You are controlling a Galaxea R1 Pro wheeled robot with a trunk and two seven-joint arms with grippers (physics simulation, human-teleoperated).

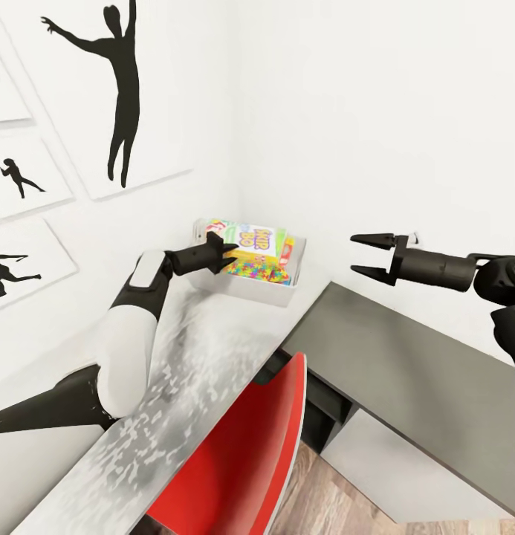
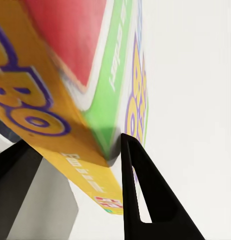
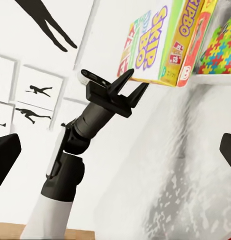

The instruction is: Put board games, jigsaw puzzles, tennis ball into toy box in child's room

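Note:
The pale grey toy box (image 1: pixel 251 293) sits on the table (image 1: pixel 205 357) in the wall corner. Board games (image 1: pixel 258 239) stand on edge inside it, beside a jigsaw puzzle (image 1: pixel 263 269). My left gripper (image 1: pixel 218 250) is at the box's near rim, shut on the lower corner of the white-and-yellow board game (image 2: pixel 55 110); the right wrist view shows the fingertips (image 3: pixel 131 73) pinching that corner (image 3: pixel 145 50). My right gripper (image 1: pixel 354 254) hangs open and empty above the dark grey corner section (image 1: pixel 406 357). The tennis ball and the bed are out of view.
A red chair (image 1: pixel 238 461) is tucked under the table's near edge. Black silhouette pictures (image 1: pixel 116 89) hang on the wall to the left. White walls close in behind the toy box. Wood floor (image 1: pixel 339 498) shows below the table.

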